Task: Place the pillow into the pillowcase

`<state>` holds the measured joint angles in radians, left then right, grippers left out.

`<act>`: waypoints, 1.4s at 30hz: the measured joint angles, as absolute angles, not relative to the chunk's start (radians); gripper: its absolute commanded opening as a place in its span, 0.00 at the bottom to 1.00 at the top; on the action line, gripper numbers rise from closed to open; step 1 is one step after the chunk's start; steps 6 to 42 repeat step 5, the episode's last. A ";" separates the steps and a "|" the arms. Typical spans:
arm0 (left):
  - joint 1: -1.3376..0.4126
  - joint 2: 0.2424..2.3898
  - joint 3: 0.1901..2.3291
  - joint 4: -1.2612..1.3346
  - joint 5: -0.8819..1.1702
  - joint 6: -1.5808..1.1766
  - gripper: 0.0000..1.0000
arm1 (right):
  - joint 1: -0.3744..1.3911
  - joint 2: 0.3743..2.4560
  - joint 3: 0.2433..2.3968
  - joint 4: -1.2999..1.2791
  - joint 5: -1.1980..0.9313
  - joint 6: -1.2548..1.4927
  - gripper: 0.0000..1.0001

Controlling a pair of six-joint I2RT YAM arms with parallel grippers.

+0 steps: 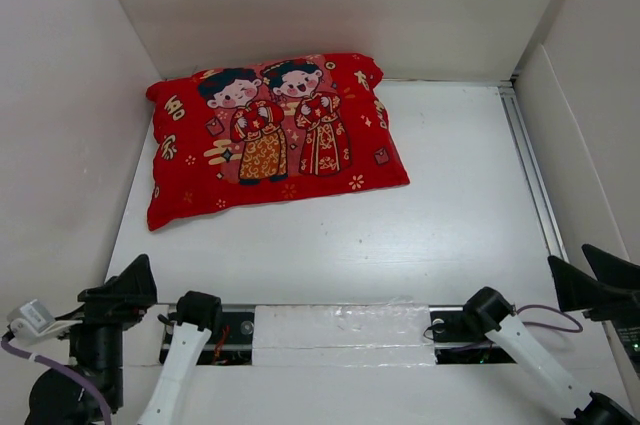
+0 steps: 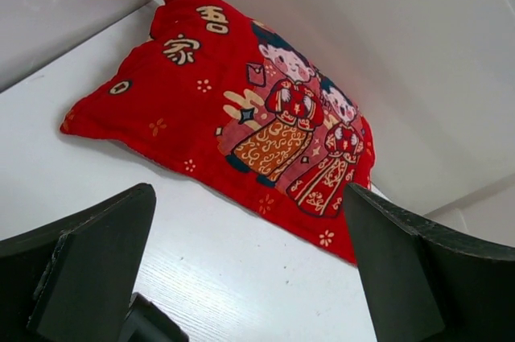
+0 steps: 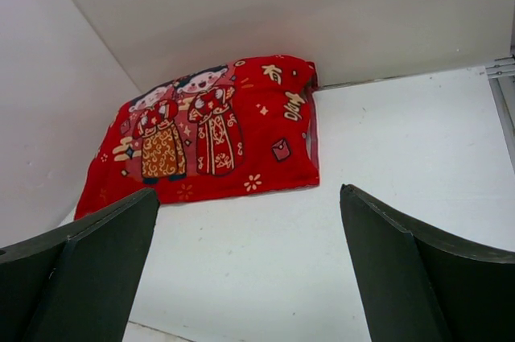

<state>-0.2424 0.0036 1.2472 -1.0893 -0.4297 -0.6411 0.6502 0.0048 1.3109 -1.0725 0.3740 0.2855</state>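
The red pillowcase lies plump at the back left of the white table, cartoon figures facing up. It also shows in the left wrist view and the right wrist view. The white pillow is hidden; only a thin pale strip shows at the case's right-hand opening. My left gripper is open and empty at the near left, far from the case. My right gripper is open and empty at the near right.
White walls close in the table on the left, back and right. A metal rail runs along the right side. A strip of clear tape lies between the arm bases.
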 measured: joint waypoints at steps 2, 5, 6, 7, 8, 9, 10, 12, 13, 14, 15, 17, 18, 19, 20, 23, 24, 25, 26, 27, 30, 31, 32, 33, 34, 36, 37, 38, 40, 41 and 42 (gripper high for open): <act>-0.242 0.004 1.234 -1.089 -0.426 -0.642 1.00 | 0.651 0.005 1.304 -1.072 0.370 0.288 1.00; -0.242 0.004 1.229 -1.087 -0.426 -0.643 1.00 | 0.651 0.005 1.294 -1.070 0.366 0.289 1.00; -0.242 0.004 1.229 -1.087 -0.426 -0.643 1.00 | 0.651 0.005 1.294 -1.070 0.366 0.289 1.00; -0.242 0.004 1.229 -1.087 -0.426 -0.643 1.00 | 0.651 0.005 1.294 -1.070 0.366 0.289 1.00; -0.242 0.004 1.229 -1.087 -0.426 -0.643 1.00 | 0.651 0.005 1.294 -1.070 0.366 0.289 1.00; -0.242 0.004 1.229 -1.087 -0.426 -0.643 1.00 | 0.651 0.005 1.294 -1.070 0.366 0.289 1.00; -0.242 0.004 1.229 -1.087 -0.426 -0.643 1.00 | 0.651 0.005 1.294 -1.070 0.366 0.289 1.00; -0.242 0.004 1.229 -1.087 -0.426 -0.643 1.00 | 0.651 0.005 1.294 -1.070 0.366 0.289 1.00; -0.242 0.004 1.229 -1.087 -0.426 -0.643 1.00 | 0.651 0.005 1.294 -1.070 0.366 0.289 1.00; -0.242 0.004 1.229 -1.087 -0.426 -0.643 1.00 | 0.651 0.005 1.294 -1.070 0.366 0.289 1.00; -0.242 0.004 1.229 -1.087 -0.426 -0.643 1.00 | 0.651 0.005 1.294 -1.070 0.366 0.289 1.00; -0.242 0.004 1.229 -1.087 -0.426 -0.643 1.00 | 0.651 0.005 1.294 -1.070 0.366 0.289 1.00; -0.242 0.004 1.229 -1.087 -0.426 -0.643 1.00 | 0.651 0.005 1.294 -1.070 0.366 0.289 1.00; -0.242 0.004 1.229 -1.087 -0.426 -0.643 1.00 | 0.651 0.005 1.294 -1.070 0.366 0.289 1.00; -0.242 0.004 1.229 -1.087 -0.426 -0.643 1.00 | 0.651 0.005 1.294 -1.070 0.366 0.289 1.00; -0.242 0.004 1.229 -1.087 -0.426 -0.643 1.00 | 0.651 0.005 1.294 -1.070 0.366 0.289 1.00; -0.242 0.004 1.229 -1.087 -0.426 -0.643 1.00 | 0.651 0.005 1.294 -1.070 0.366 0.289 1.00; -0.242 0.004 1.229 -1.087 -0.426 -0.643 1.00 | 0.651 0.005 1.294 -1.070 0.366 0.289 1.00; -0.242 0.004 1.229 -1.087 -0.426 -0.643 1.00 | 0.651 0.005 1.294 -1.070 0.366 0.289 1.00; -0.242 0.004 1.229 -1.087 -0.426 -0.643 1.00 | 0.651 0.005 1.294 -1.070 0.366 0.289 1.00; -0.242 0.004 1.229 -1.087 -0.426 -0.643 1.00 | 0.651 0.005 1.294 -1.070 0.366 0.289 1.00; -0.242 0.004 1.229 -1.087 -0.426 -0.643 1.00 | 0.651 0.005 1.294 -1.070 0.366 0.289 1.00; -0.242 0.004 1.229 -1.087 -0.426 -0.643 1.00 | 0.651 0.005 1.294 -1.070 0.366 0.289 1.00; -0.242 0.004 1.229 -1.087 -0.426 -0.643 1.00 | 0.651 0.005 1.294 -1.070 0.366 0.289 1.00; -0.242 0.004 1.229 -1.087 -0.426 -0.643 1.00 | 0.651 0.005 1.294 -1.070 0.366 0.289 1.00; -0.242 0.004 1.229 -1.087 -0.426 -0.643 1.00 | 0.651 0.005 1.294 -1.070 0.366 0.289 1.00; -0.242 0.004 1.229 -1.087 -0.426 -0.643 1.00 | 0.651 0.005 1.294 -1.070 0.366 0.289 1.00; -0.242 0.004 1.229 -1.087 -0.426 -0.643 1.00 | 0.651 0.005 1.294 -1.070 0.366 0.289 1.00; -0.242 0.004 1.229 -1.087 -0.426 -0.643 1.00 | 0.651 0.005 1.294 -1.070 0.366 0.289 1.00; -0.242 0.004 1.229 -1.087 -0.426 -0.643 1.00 | 0.651 0.005 1.294 -1.070 0.366 0.289 1.00; -0.242 0.004 1.229 -1.087 -0.426 -0.643 1.00 | 0.651 0.005 1.294 -1.070 0.366 0.289 1.00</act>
